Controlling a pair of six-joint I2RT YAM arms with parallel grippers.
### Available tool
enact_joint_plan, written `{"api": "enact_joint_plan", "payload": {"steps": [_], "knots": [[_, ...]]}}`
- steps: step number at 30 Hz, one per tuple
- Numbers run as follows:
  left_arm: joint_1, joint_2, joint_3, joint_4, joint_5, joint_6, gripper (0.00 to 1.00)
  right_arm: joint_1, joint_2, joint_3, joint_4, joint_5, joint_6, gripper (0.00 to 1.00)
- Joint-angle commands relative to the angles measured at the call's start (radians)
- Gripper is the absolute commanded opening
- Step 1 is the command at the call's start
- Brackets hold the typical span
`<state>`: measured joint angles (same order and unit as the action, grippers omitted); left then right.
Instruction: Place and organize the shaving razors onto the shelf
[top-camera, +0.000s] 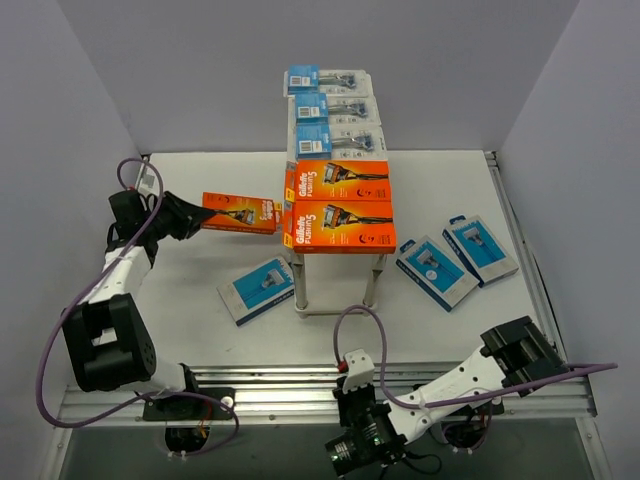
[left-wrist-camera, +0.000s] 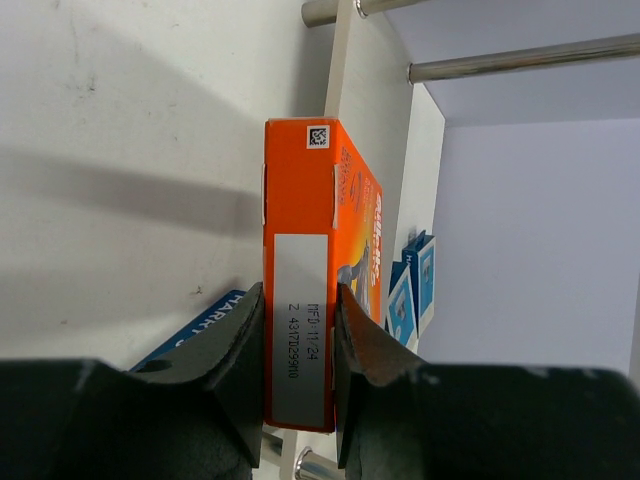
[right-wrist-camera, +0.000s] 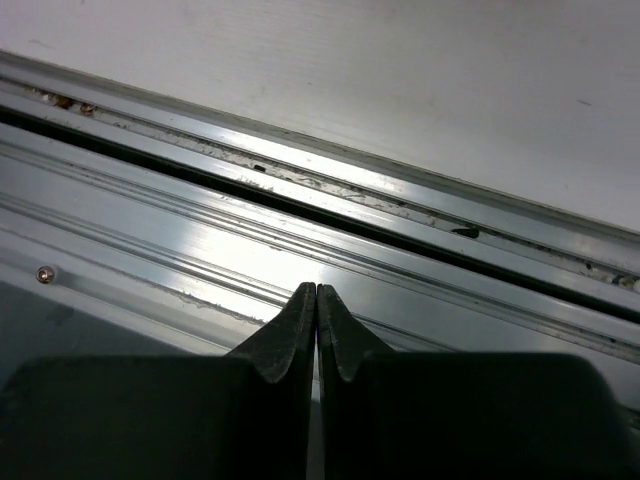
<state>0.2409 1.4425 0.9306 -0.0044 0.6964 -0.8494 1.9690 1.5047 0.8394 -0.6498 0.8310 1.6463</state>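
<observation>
My left gripper (top-camera: 196, 216) (left-wrist-camera: 300, 300) is shut on the end of a flat orange razor box (top-camera: 240, 212) (left-wrist-camera: 310, 210), held in the air left of the shelf (top-camera: 299, 285). The shelf top carries two orange razor boxes (top-camera: 340, 225) at the near end and three blue-card blister packs (top-camera: 332, 110) behind them. Three blue-and-white razor boxes lie on the table: one (top-camera: 258, 290) left of the shelf legs, two (top-camera: 437, 270) (top-camera: 480, 248) to the right. My right gripper (top-camera: 360, 455) (right-wrist-camera: 317, 290) is shut on nothing, low over the near rail.
An aluminium rail (top-camera: 300, 385) (right-wrist-camera: 300, 230) runs along the table's near edge under the right gripper. White walls close in the table on the left, back and right. The shelf's metal legs (left-wrist-camera: 520, 55) show past the held box in the left wrist view.
</observation>
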Motion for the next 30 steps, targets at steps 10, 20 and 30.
{"api": "enact_joint_plan", "payload": {"steps": [10,20,30], "knots": [[-0.087,0.128,0.157,0.130,0.025,-0.014,0.02,0.025,-0.217,-0.143,-0.214,0.020,0.483,0.00],[-0.143,0.228,0.249,0.147,0.038,-0.027,0.02,-0.097,-0.487,-0.120,-0.416,0.057,0.394,0.00],[-0.181,0.314,0.346,0.135,0.046,-0.008,0.02,-0.491,-0.584,-0.048,-0.326,0.068,-0.056,0.00]]}}
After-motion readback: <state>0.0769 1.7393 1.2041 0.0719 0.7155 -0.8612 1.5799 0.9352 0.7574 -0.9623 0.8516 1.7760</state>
